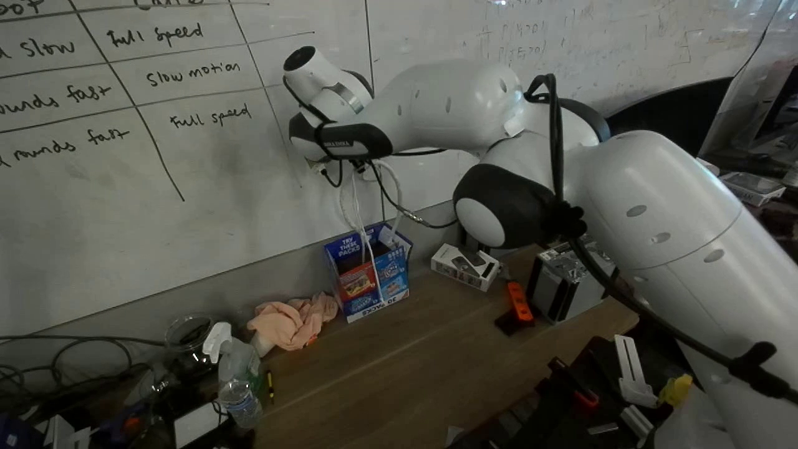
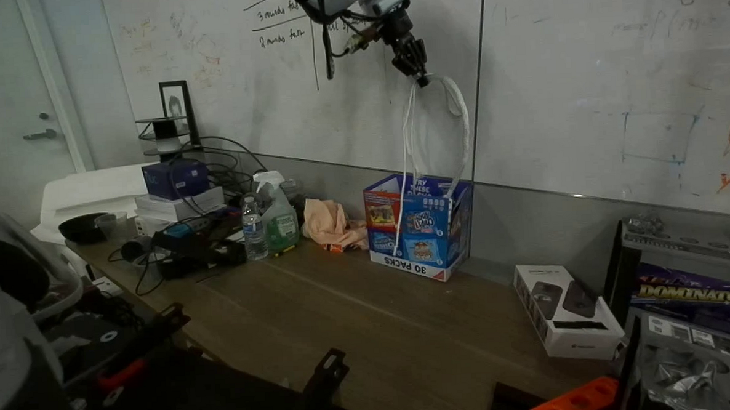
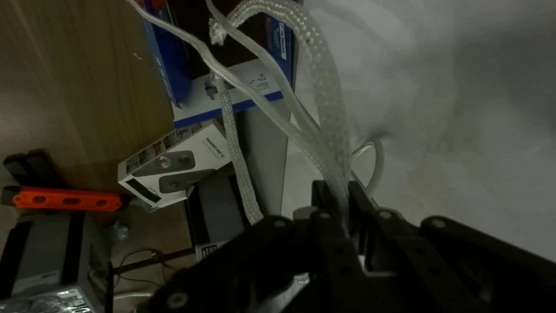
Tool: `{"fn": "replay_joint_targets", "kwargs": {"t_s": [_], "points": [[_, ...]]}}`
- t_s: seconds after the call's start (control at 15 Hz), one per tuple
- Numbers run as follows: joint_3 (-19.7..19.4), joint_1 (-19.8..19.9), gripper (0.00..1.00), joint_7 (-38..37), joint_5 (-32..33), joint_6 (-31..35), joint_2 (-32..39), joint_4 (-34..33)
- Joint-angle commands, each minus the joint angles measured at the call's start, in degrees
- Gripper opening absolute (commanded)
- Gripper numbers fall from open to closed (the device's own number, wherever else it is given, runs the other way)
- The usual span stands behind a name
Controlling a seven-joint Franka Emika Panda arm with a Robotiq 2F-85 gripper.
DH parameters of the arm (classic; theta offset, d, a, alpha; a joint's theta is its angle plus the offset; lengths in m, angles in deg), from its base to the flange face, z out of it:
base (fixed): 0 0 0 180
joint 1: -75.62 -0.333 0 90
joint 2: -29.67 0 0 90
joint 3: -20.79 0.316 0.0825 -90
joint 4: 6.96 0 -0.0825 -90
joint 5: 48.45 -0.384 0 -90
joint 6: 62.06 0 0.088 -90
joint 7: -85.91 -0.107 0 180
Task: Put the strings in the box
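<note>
While the claw pinches the white strings, some dip into the blue box, one (quite skinny) dangles outside its front.

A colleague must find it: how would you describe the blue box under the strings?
Beneath the whiteboard stands a wooden table. On it, between the crumpled peach cloth and a white carton, is the blue box. Of the three, only it is blue and open-topped, with white strings dangling over it.
</note>
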Motion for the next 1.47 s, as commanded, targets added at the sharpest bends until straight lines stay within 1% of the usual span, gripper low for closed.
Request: {"fn": "replay_joint_targets", "kwargs": {"t_s": [0.0,0.27,0.53,0.93,1.0,1.07,1.13,1.2,1.27,1.4], "points": [[-2.12,-2.25,0.03,-6.86,1.62,-2.43,2.53,-2.16],[-0.93,-3.18,0.03,-7.97,0.68,-3.2,4.02,-2.22],[-0.7,-3.73,0.03,-7.86,0.43,-3.35,5.02,-2.25],[-0.07,-3.51,0.03,-6.05,0.39,-2.89,6.09,-2.56],[0.55,-3.3,0.16,-4.16,0.31,-2.36,6.15,-2.47],[1.14,-3.14,0.38,-2.29,0.26,-2.0,6.18,-2.31],[1.49,-3.04,0.41,-0.72,0.36,-1.84,6.3,-2.34],[1.84,-2.95,0.42,0.92,0.47,-1.64,6.29,-2.19],[2.31,-2.78,0.47,2.79,0.4,-1.31,6.17,-2.02],[2.29,-2.69,0.63,6.78,1.19,-1.53,5.44,-1.32]]}}
